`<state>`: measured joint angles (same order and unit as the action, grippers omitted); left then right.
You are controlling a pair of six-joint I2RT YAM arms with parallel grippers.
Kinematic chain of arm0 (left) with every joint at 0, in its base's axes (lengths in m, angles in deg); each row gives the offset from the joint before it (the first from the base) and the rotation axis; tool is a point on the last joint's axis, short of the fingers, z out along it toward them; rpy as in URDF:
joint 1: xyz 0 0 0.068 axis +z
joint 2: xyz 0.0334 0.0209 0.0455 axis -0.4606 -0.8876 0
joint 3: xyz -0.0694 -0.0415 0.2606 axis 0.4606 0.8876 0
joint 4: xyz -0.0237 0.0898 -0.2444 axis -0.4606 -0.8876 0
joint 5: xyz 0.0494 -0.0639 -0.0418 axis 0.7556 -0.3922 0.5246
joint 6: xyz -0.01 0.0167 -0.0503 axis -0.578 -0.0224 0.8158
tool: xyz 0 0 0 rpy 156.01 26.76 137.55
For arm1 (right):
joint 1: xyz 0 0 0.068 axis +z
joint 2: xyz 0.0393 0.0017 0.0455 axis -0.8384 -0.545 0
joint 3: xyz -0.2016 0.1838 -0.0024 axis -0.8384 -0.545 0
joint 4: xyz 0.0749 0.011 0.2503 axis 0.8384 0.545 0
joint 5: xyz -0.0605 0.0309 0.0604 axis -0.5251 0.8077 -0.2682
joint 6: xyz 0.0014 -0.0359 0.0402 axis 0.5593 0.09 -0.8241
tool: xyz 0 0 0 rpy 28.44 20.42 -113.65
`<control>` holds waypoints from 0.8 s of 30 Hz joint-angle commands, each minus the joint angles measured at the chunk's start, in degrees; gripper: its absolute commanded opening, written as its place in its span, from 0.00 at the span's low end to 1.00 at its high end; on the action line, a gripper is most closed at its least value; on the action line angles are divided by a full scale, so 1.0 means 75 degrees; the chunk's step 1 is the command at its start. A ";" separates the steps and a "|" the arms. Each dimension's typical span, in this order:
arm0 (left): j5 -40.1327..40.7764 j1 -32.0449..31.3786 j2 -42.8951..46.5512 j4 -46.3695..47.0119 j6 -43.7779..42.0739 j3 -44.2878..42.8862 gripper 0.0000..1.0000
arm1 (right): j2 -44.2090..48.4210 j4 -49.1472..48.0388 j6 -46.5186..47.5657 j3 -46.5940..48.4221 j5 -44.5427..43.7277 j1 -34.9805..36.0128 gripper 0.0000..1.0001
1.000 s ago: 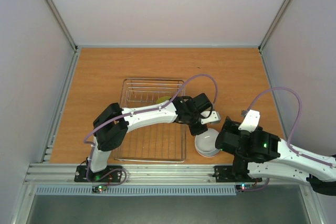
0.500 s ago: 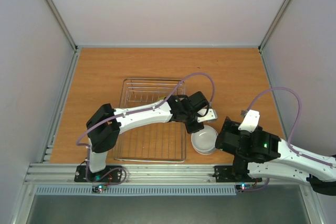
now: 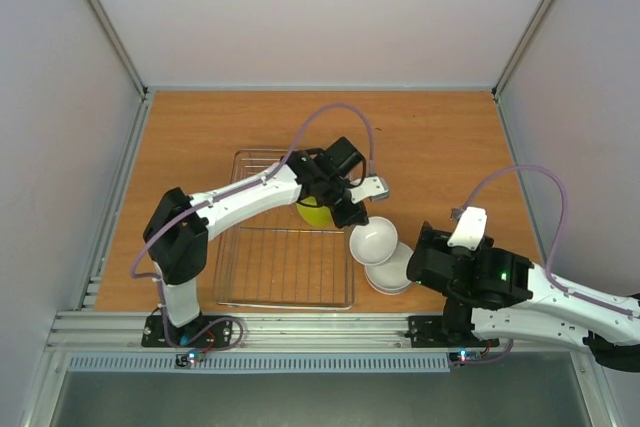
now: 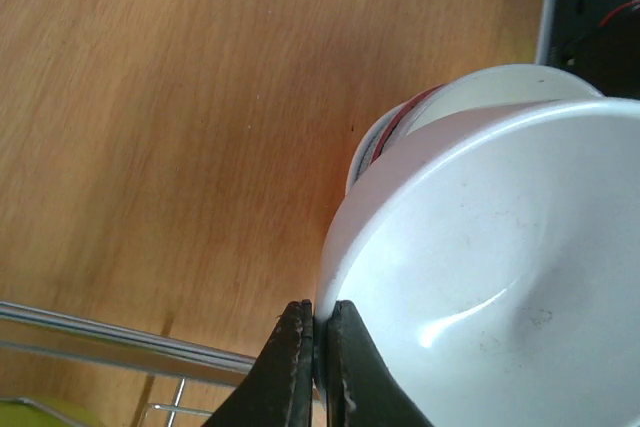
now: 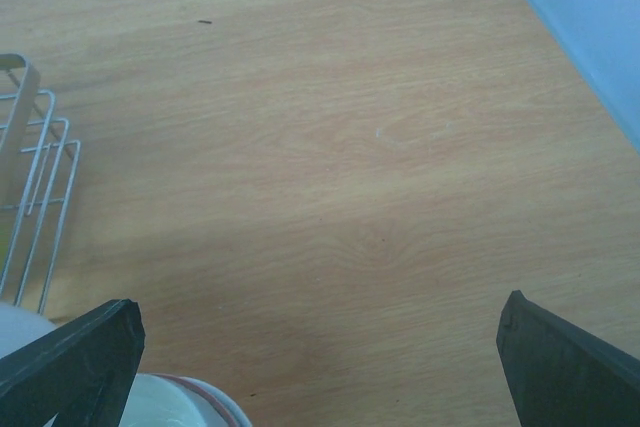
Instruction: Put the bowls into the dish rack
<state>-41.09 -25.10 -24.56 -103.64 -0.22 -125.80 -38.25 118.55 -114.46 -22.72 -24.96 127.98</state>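
Here the left gripper (image 4: 315,332) pinches the rim of a white bowl (image 4: 480,267) over the stacked bowls (image 3: 392,277) beside the dish rack (image 3: 280,267); the right gripper (image 5: 320,355) gapes wide, empty.

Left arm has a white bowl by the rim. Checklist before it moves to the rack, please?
1. Grip: left tool shut on white bowl rim: ok.
2. Held bowl clear of the stack below: cannot tell.
3. Bare grid at dish rack near side: ok.
4. Path: yellow-green bowl sits farther back in rack: ok.
5. Other arm: right tool open, empty: ok.
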 commanded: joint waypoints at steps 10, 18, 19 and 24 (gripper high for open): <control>-0.3589 0.1534 0.1228 0.0453 0.0321 0.0322 0.01 | 0.1089 -0.4988 0.4000 -0.0159 0.2093 0.0051 0.99; -0.3988 0.1666 0.1352 0.0859 0.0385 0.0613 0.00 | 0.1350 -0.6942 0.4946 -0.0252 0.3204 0.0050 0.99; -0.3865 0.1686 0.1368 0.0930 0.0401 0.0658 0.01 | 0.1231 -0.7083 0.4993 -0.0188 0.3339 0.0049 0.99; -0.3549 0.1779 0.1509 0.1184 0.0525 0.0830 0.00 | 0.0488 -0.7209 0.4876 0.0139 0.3547 0.0049 0.99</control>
<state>-67.52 -12.51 -15.62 -99.38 2.27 -120.12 -30.95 68.70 -79.44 -23.79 -1.42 128.04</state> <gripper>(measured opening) 0.037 0.987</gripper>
